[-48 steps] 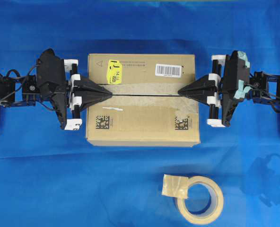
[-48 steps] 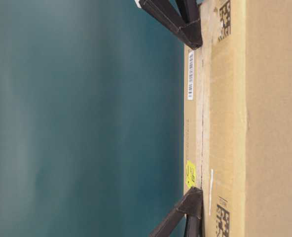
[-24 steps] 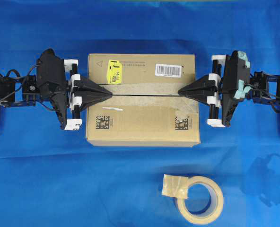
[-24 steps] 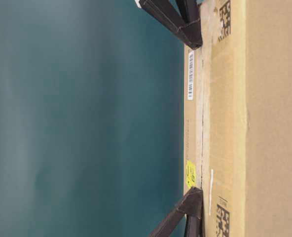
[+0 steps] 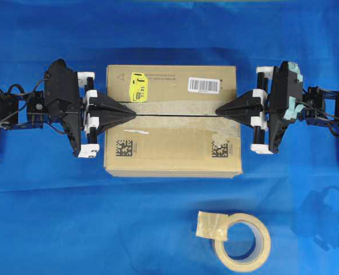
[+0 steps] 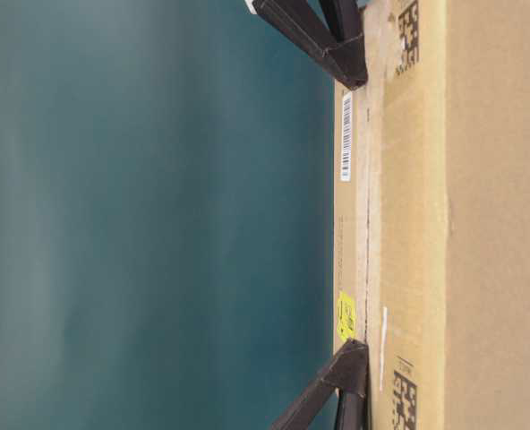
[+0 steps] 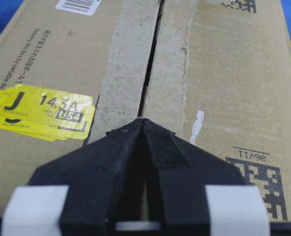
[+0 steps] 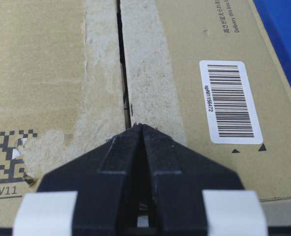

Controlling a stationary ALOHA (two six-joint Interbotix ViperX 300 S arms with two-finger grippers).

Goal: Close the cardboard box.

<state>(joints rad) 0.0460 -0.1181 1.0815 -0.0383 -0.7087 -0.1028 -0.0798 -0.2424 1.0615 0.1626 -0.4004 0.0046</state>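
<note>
- You are pressing the left gripper and right gripper, both pinched closed and holding nothing, onto the seam.
- The cardboard box is sitting centred, its 2 top flaps probably flat; lifting away comes next.

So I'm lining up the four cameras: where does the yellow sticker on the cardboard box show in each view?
Overhead: yellow sticker, box top, upper left.
Table-level: lower middle.
Left wrist: left edge, beside the left claw.
Right wrist: not in it.
Shared landmark: the centre seam.

Left hand fingers pressed together, right hand likewise, tips facing inward
</note>
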